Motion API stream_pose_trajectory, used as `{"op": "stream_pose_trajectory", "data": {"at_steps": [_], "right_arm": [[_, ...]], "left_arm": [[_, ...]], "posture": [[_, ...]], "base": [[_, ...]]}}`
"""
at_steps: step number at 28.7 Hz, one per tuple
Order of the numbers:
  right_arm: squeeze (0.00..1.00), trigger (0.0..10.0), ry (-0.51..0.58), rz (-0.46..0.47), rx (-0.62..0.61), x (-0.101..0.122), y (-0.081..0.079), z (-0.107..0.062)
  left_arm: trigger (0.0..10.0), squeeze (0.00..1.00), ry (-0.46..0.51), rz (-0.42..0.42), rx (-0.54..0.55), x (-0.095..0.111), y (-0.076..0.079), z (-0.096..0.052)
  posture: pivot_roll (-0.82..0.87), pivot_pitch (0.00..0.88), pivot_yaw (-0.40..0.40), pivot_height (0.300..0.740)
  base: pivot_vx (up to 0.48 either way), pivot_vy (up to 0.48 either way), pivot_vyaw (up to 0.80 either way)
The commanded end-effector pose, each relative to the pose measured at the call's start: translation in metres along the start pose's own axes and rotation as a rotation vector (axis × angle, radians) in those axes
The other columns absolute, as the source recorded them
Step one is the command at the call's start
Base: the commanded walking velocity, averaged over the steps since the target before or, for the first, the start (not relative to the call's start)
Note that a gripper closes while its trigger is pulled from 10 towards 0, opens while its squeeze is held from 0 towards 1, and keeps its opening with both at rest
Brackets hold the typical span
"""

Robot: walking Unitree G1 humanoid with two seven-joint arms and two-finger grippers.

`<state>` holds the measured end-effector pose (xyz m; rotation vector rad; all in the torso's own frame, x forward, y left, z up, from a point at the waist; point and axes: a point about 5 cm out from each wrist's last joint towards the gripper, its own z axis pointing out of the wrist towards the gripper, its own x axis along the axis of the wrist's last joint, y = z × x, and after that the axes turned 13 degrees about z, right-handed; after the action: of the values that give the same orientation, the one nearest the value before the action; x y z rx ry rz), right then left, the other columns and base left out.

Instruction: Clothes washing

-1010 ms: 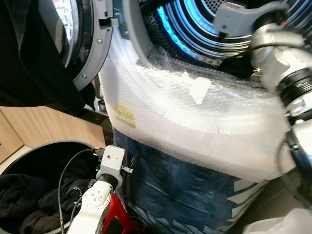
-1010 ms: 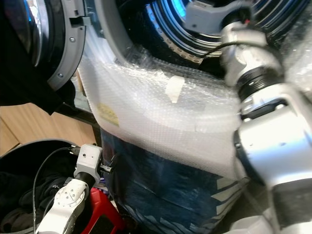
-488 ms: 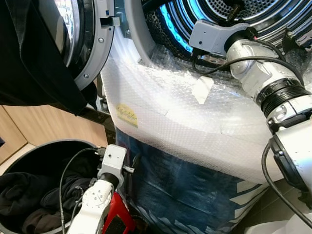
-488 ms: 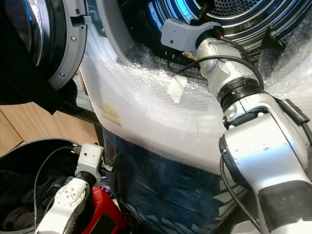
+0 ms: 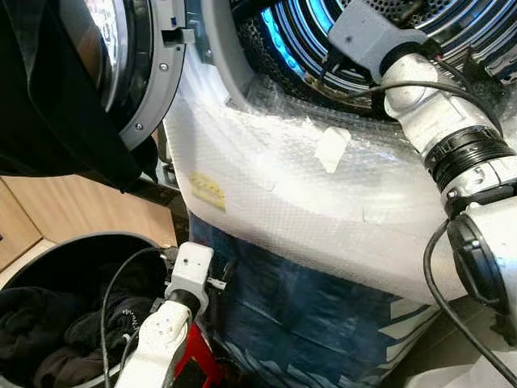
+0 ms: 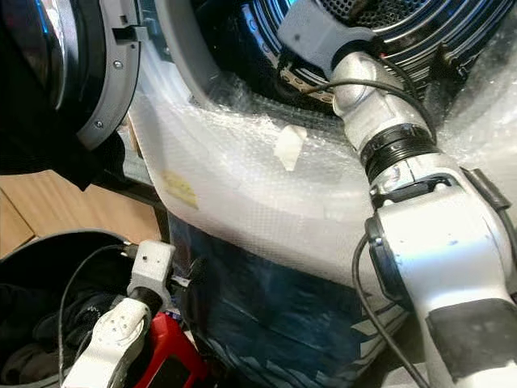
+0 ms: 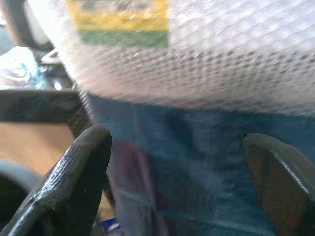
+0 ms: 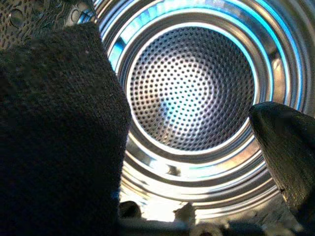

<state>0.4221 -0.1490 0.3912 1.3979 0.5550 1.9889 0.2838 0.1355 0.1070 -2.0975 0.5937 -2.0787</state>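
Right gripper (image 8: 197, 123) inside drum (image 8: 192, 88), fingers spread, dark garment (image 8: 54, 128) draped on one finger. Fabric soft, limp, probably light; grab bunched folds. Left gripper (image 7: 177, 162) spread, idle by basket (image 5: 48, 250).

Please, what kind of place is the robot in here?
Probably a home laundry corner. A front-loading washing machine stands with its door open and its perforated steel drum lit blue, and a round dark basket of dark clothes sits on the floor beside it.

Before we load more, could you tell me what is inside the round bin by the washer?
The bin holds dark clothes. What lies under them is hidden.
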Motion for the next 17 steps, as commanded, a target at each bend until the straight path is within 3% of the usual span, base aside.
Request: {"op": "stream_pose_trajectory", "data": {"at_steps": [1, 6, 10, 16, 17], "right_arm": [[0.00, 10.0, 0.014, 0.107, -0.050, 0.015, 0.013, 0.003], [0.00, 10.0, 0.020, 0.236, -0.068, 0.028, 0.013, 0.003], [0.00, 10.0, 0.036, 0.230, -0.027, 0.038, 0.002, 0.003], [0.00, 10.0, 0.023, 0.330, 0.040, 0.036, -0.017, 0.001], [0.00, 10.0, 0.008, 0.283, 0.020, 0.030, -0.019, 0.000]], "left_arm": [[10.0, 0.00, -0.003, 0.000, 0.004, 0.002, 0.001, -0.004], [10.0, 0.00, -0.011, -0.009, 0.001, 0.002, 0.007, -0.012], [10.0, 0.00, -0.020, -0.014, 0.011, 0.002, 0.009, -0.017], [10.0, 0.00, -0.018, -0.070, 0.042, 0.005, 0.006, -0.021], [10.0, 0.00, -0.026, -0.053, 0.030, 0.003, 0.007, -0.022]], "posture": [[0.09, 0.023, -0.084, 0.740], [0.10, 0.045, -0.110, 0.740], [0.12, 0.058, -0.130, 0.740], [0.13, 0.075, -0.138, 0.740], [0.13, 0.075, -0.133, 0.740]], "base": [[0.000, 0.000, 0.00], [0.000, 0.000, 0.00], [0.000, 0.000, 0.00], [0.000, 0.000, 0.00], [0.000, 0.000, 0.00]]}}
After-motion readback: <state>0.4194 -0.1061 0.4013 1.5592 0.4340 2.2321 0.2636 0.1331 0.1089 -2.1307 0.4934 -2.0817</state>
